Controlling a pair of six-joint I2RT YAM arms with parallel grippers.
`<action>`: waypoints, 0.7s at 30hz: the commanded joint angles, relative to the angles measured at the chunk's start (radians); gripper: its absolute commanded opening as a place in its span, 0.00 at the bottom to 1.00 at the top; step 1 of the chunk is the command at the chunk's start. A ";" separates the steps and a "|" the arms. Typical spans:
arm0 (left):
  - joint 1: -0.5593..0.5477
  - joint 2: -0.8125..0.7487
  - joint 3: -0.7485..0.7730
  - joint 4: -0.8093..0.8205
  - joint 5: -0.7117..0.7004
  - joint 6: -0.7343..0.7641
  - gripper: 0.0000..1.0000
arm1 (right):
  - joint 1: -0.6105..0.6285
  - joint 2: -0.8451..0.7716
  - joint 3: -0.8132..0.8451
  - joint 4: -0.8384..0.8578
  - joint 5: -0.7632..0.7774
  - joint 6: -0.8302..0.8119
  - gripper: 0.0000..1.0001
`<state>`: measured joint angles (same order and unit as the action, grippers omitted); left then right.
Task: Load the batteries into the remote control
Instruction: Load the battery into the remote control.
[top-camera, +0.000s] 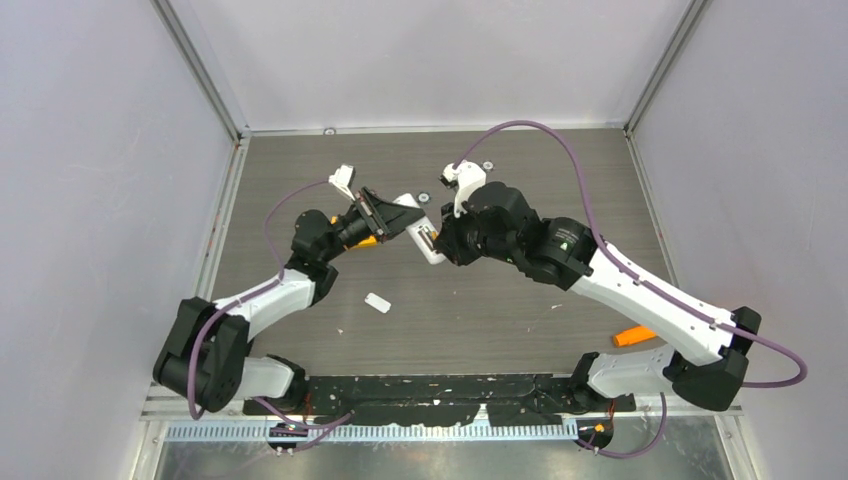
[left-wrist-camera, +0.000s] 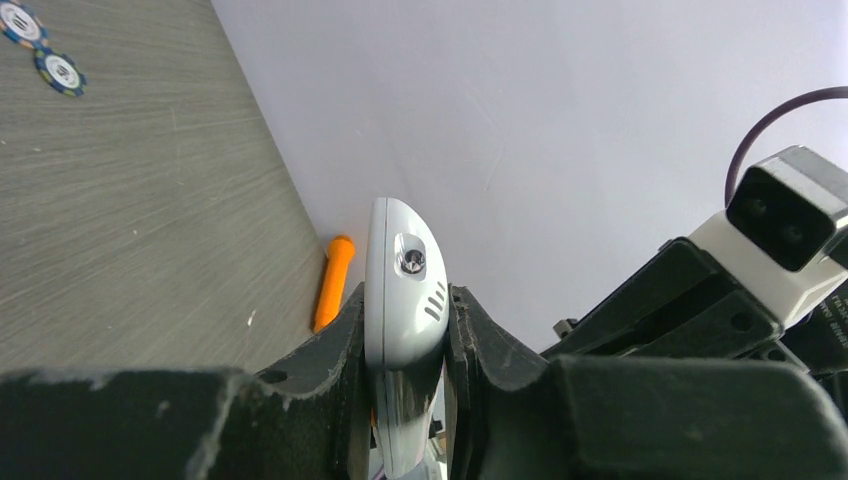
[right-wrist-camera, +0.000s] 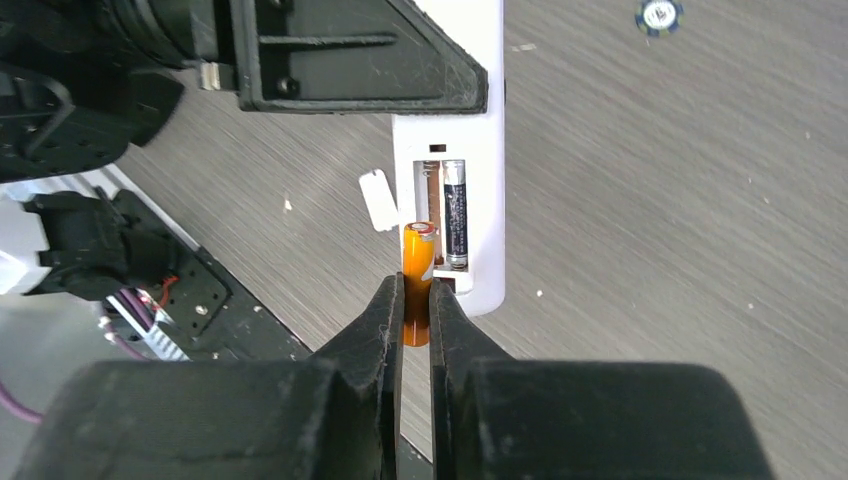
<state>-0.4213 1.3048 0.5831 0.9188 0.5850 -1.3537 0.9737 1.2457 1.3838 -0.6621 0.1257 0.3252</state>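
Observation:
My left gripper (left-wrist-camera: 405, 310) is shut on the white remote control (left-wrist-camera: 403, 290) and holds it edge-on above the table. From the right wrist, the remote control (right-wrist-camera: 487, 200) shows its back with the battery bay uncovered. A dark battery (right-wrist-camera: 456, 215) lies in the bay's right slot. My right gripper (right-wrist-camera: 416, 290) is shut on the orange battery (right-wrist-camera: 417, 260), whose top end sits at the left slot while its lower end sticks out past the remote's end. In the top view both grippers meet at the remote control (top-camera: 428, 243) mid-table.
A small white tab (top-camera: 377, 302) lies on the table near the left arm. An orange carrot-shaped stick (top-camera: 634, 336) rests by the right wall. Poker chips (top-camera: 488, 165) lie toward the back. A black strip (top-camera: 450, 385) runs along the near edge.

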 joint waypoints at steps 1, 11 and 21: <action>-0.032 0.052 0.000 0.188 -0.054 -0.080 0.00 | 0.006 0.011 0.045 -0.060 0.067 0.020 0.12; -0.062 0.121 -0.010 0.297 -0.090 -0.140 0.00 | 0.006 0.061 0.082 -0.078 0.090 -0.004 0.12; -0.074 0.137 -0.017 0.291 -0.104 -0.144 0.00 | 0.005 0.106 0.114 -0.100 0.103 -0.048 0.14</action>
<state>-0.4911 1.4448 0.5674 1.1267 0.5045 -1.4899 0.9745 1.3441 1.4483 -0.7544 0.2016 0.3038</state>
